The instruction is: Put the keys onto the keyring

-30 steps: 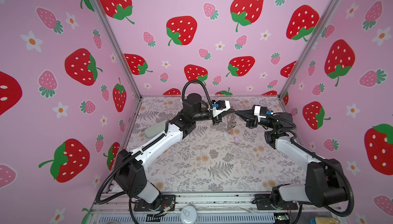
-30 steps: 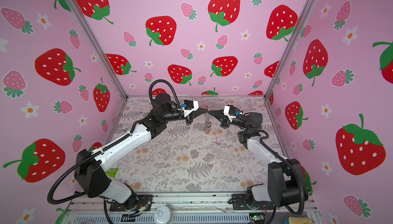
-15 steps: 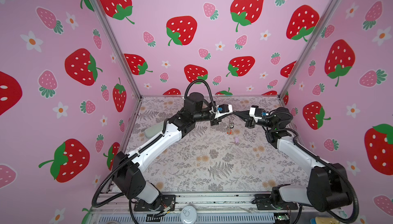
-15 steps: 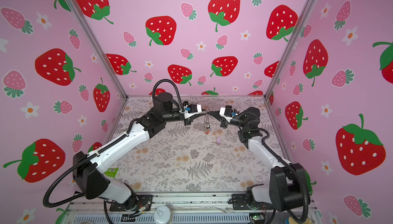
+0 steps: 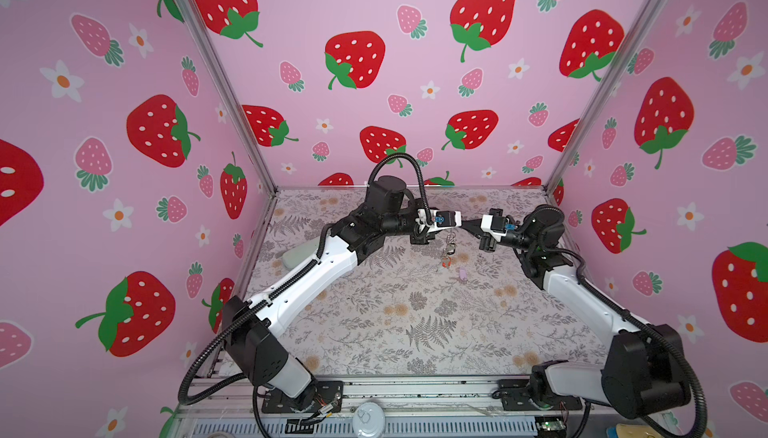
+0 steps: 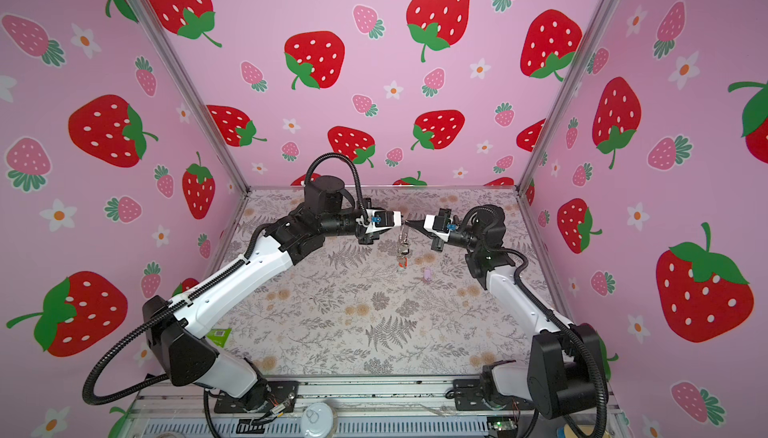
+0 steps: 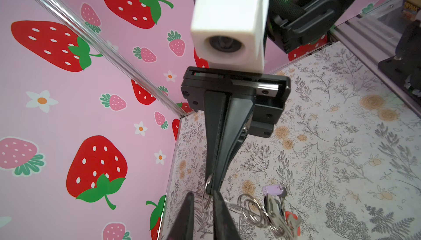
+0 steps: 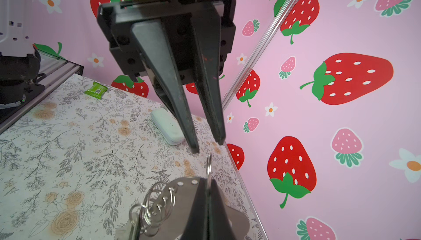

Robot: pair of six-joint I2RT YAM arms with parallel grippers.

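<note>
Both grippers meet in the air above the back middle of the table. My right gripper (image 8: pixel 208 181) is shut on the thin silvery keyring (image 8: pixel 208 166), which sticks out past its tips. A taupe plate (image 8: pixel 180 195) shows behind its fingers. My left gripper (image 8: pixel 207 147) faces it, open by a narrow gap, tips just short of the ring and holding nothing. In the left wrist view the keyring (image 7: pixel 207 191) sits by my left gripper (image 7: pixel 203 195). Linked rings and keys with a red tag (image 5: pixel 445 263) hang below. A lilac key (image 5: pixel 462 274) lies alone on the table.
A pale grey-green oblong case (image 5: pixel 297 253) lies by the left wall, also in the right wrist view (image 8: pixel 167 127). A green packet (image 6: pixel 218 336) sits near the left arm's base. Pink strawberry walls close in the floral table (image 5: pixel 415 323) on three sides.
The two grippers have drawn closer together over the last second. My left gripper's jaws, shut before, now stand slightly apart. The key bunch still hangs from the right gripper.
</note>
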